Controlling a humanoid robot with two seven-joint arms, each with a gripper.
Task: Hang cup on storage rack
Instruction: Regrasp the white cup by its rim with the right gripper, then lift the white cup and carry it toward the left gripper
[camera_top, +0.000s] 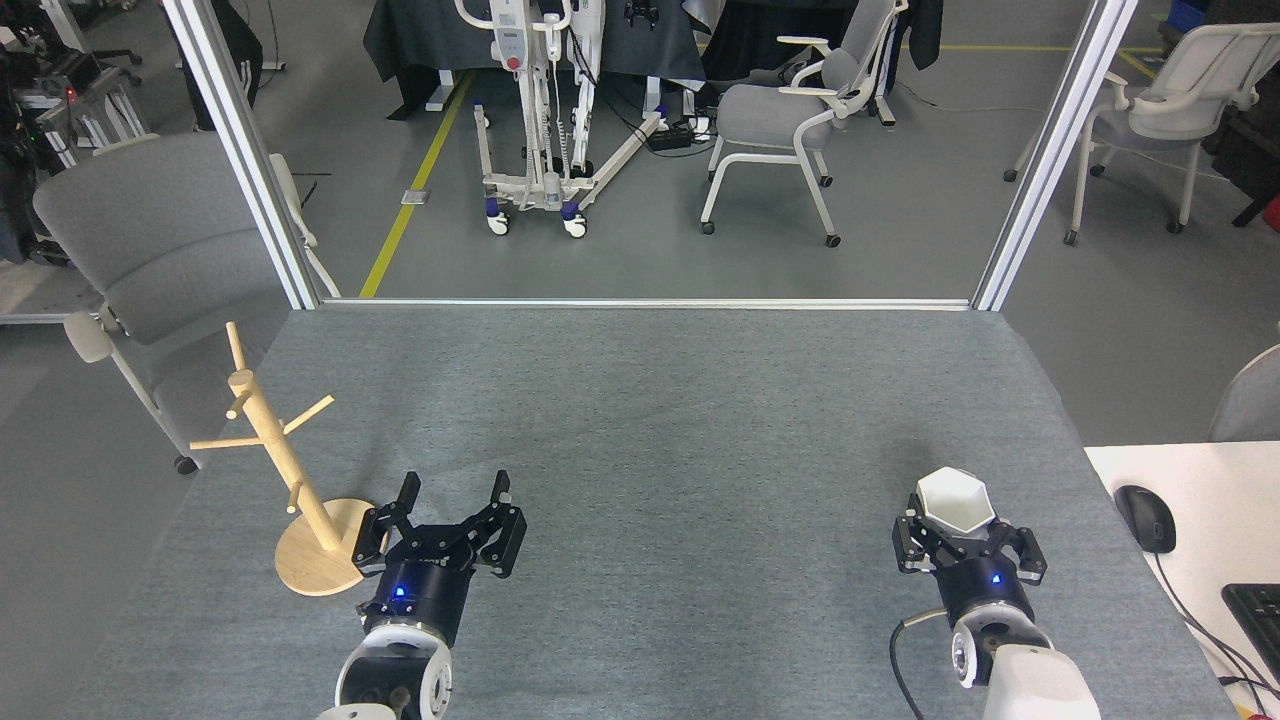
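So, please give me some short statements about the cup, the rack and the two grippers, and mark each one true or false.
1. The cup sits in the right gripper. True.
2. The cup already hangs on a peg of the storage rack. False: every peg is bare, and the cup is at the right side of the table.
3. The left gripper is open and holds nothing. True.
4. The storage rack lies on its side. False: it stands upright on its round base, close beside the left gripper.
5. The cup's opening faces up toward the camera. True.
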